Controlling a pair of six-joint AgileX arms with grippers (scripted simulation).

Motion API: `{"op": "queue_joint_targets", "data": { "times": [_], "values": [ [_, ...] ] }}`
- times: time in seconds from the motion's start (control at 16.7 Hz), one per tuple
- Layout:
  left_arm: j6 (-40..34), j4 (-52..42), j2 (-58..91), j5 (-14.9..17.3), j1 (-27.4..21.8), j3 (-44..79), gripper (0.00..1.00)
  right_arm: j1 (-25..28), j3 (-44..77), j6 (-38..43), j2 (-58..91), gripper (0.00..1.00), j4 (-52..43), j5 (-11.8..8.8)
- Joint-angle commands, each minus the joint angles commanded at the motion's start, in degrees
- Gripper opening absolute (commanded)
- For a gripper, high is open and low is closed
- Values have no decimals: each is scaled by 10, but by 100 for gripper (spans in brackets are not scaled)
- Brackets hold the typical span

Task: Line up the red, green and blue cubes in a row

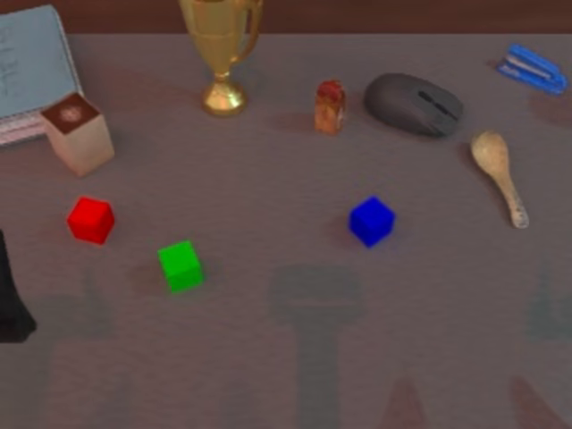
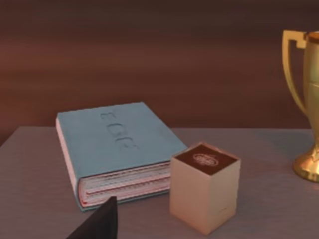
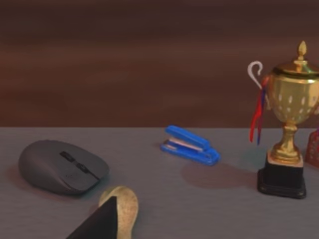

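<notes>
In the top view, the red cube (image 1: pixel 91 220) lies at the left. The green cube (image 1: pixel 180 265) sits a little nearer the front, to the right of the red one. The blue cube (image 1: pixel 371 221) rests apart from them, right of the middle. No cube touches another or a gripper. My left arm (image 1: pixel 12 299) shows as a dark shape at the table's left edge, left of the red cube. A dark piece of my left gripper (image 2: pixel 97 224) edges into the left wrist view. A dark piece of my right gripper (image 3: pixel 99 223) shows over the spoon in the right wrist view. No cube appears in either wrist view.
A tan block with a brown top (image 1: pixel 78 134) and a blue book (image 1: pixel 31 67) stand at the back left. Along the back are a gold trophy (image 1: pixel 222 54), a small brown jar (image 1: pixel 330 106), a grey mouse (image 1: pixel 413 104) and a blue stapler (image 1: pixel 533 68). A wooden spoon (image 1: pixel 500 174) lies at the right.
</notes>
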Motion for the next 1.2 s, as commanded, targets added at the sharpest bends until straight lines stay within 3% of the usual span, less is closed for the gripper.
{"op": "queue_joint_targets", "data": {
  "times": [0.24,0.48,1.2],
  "values": [
    [2,-12,17,1,-2,17,100,0,0,0,0,100,0,0],
    [11,-81,126,1,-9,121,100,0,0,0,0,100,0,0],
    [67,-457,827,-2,-44,648,100,0,0,0,0,100,0,0]
  ]
}}
